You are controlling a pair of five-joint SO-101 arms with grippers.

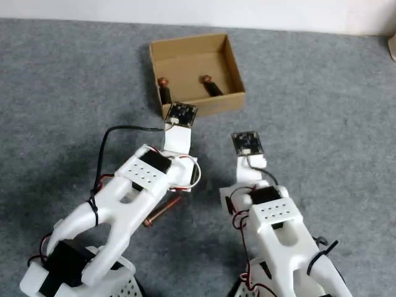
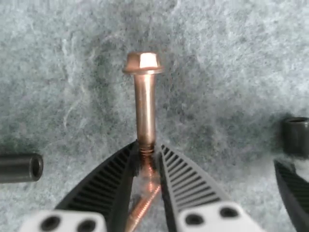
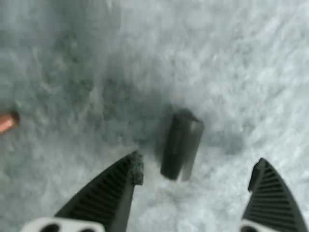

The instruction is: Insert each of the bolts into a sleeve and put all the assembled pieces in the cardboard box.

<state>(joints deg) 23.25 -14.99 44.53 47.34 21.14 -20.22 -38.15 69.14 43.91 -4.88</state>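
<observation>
Two arms [image 1: 117,210] lean over the carpet [image 1: 322,93] toward the cardboard box [image 1: 232,62]. The left pincer [image 2: 147,157] is clenched on a bolt [image 2: 145,101] by its threaded end; the right pincer [image 3: 198,168], spread wide, hangs over a sleeve [image 3: 181,145]. From above, two assembled pieces [image 1: 164,90] rest in the box

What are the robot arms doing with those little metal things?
They are putting bolts into sleeves. The left fingers are shut on the threaded end of a copper bolt. The right fingers are open over a black sleeve lying on the grey carpet. Two finished pieces are already in the cardboard box.
</observation>
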